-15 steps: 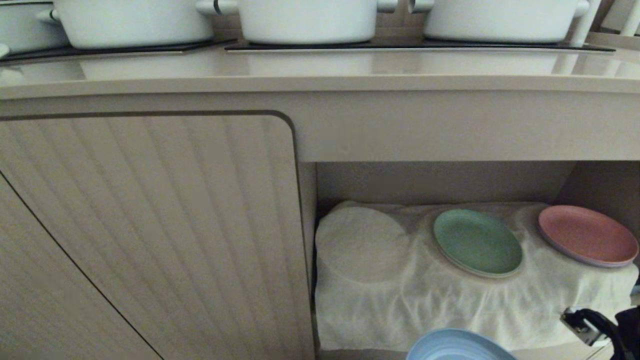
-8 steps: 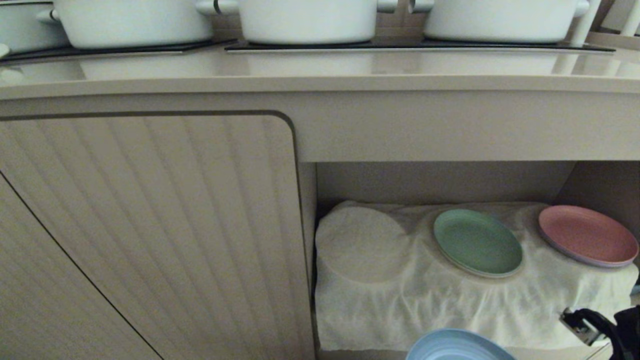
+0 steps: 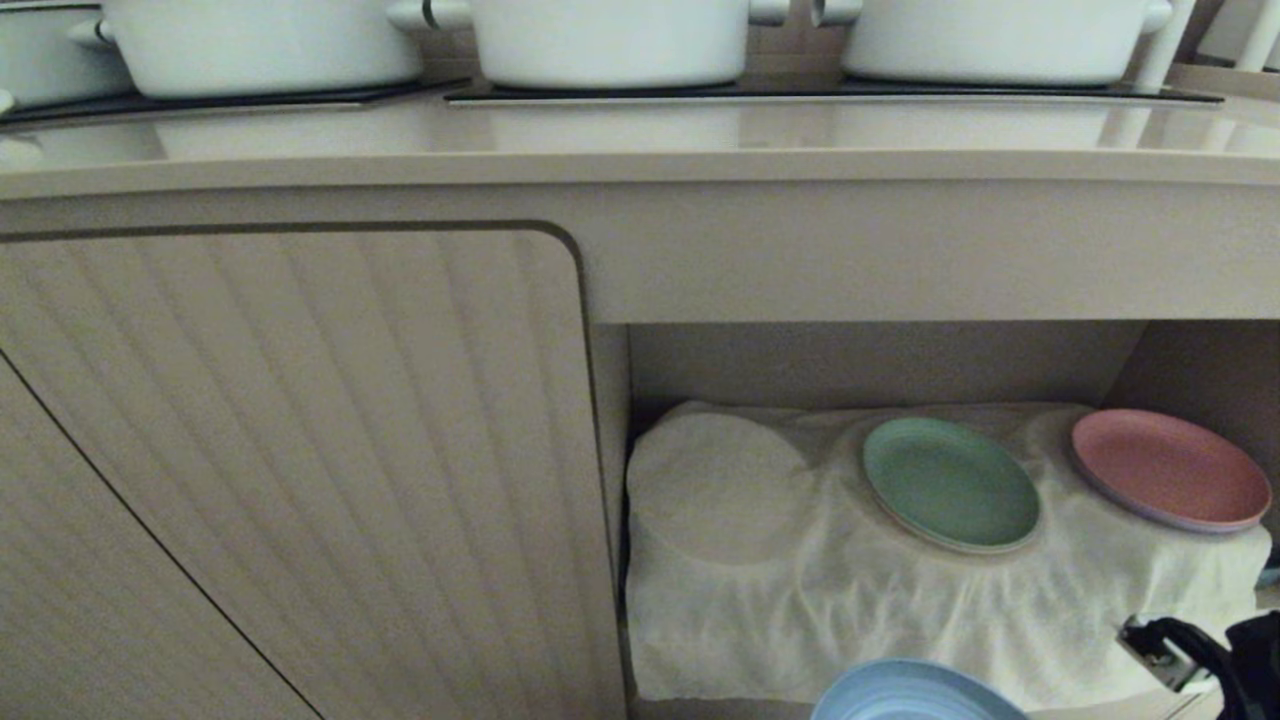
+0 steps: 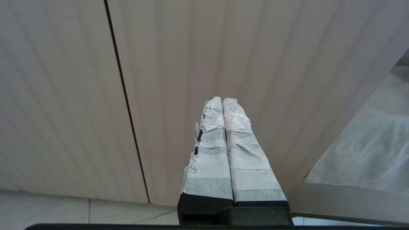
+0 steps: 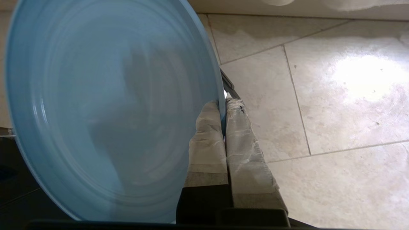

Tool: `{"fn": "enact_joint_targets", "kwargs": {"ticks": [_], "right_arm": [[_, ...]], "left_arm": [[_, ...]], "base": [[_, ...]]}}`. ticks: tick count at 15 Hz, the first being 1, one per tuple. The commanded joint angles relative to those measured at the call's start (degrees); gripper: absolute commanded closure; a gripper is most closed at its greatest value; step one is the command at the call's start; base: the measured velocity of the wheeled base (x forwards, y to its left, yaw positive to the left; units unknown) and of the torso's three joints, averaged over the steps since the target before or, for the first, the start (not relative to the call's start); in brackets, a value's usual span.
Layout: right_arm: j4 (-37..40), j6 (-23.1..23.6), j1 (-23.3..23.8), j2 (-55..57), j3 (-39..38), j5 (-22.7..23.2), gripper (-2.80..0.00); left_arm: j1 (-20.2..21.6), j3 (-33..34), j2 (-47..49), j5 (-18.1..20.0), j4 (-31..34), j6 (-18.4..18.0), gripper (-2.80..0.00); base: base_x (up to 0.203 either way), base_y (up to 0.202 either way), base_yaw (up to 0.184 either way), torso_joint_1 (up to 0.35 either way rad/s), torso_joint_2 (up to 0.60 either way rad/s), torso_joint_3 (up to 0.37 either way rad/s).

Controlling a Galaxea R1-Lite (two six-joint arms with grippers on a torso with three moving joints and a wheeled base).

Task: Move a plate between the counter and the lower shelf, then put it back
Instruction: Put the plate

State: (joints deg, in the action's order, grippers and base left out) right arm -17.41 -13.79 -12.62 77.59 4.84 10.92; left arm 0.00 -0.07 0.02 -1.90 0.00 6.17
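Beige counter (image 3: 640, 140) above, cloth-lined lower shelf (image 3: 800, 620) below.
Right gripper (image 5: 223, 103) pinches the plate (image 5: 105, 105) by its rim, before the shelf (over floor tiles); left gripper (image 4: 222, 99) closed, empty.

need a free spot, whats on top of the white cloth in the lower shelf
A green plate and a pink plate sit on the white cloth. A round bulge is covered; contents unseen.

Light-blue plate (image 5: 105, 108) (green plate (image 3: 950, 485) beyond)
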Motion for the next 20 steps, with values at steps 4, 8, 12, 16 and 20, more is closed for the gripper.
{"fn": "enact_joint_targets", "kwargs": {"ticks": [4,8,12,16,20], "right_arm": [[-0.08,-0.01,-0.04,0.01,-0.01,0.07,0.0],[-0.08,-0.01,-0.04,0.07,-0.01,0.07,0.0],[-0.08,-0.01,-0.04,0.01,-0.01,0.07,0.0],[-0.08,-0.01,-0.04,0.1,-0.09,0.07,0.0],[-0.08,-0.01,-0.04,0.01,-0.18,0.07,0.0]], "left_arm": [[0.0,-0.01,-0.02,-0.04,0.0,0.07,0.0],[0.0,-0.01,-0.02,-0.04,0.0,0.07,0.0],[0.0,-0.01,-0.02,-0.04,0.0,0.07,0.0],[0.0,0.0,-0.02,-0.04,0.0,0.07,0.0],[0.0,0.07,-0.02,-0.04,0.0,0.07,0.0]], "base": [[-0.001,-0.143,-0.008,0.001,0.0,0.004],[0.0,-0.192,0.0,0.001,0.0,0.006],[0.0,-0.195,0.001,0.004,0.0,0.001],[0.0,-0.196,0.0,0.004,0.0,0.003],[0.0,-0.196,0.0,0.001,0.0,0.002]]}}
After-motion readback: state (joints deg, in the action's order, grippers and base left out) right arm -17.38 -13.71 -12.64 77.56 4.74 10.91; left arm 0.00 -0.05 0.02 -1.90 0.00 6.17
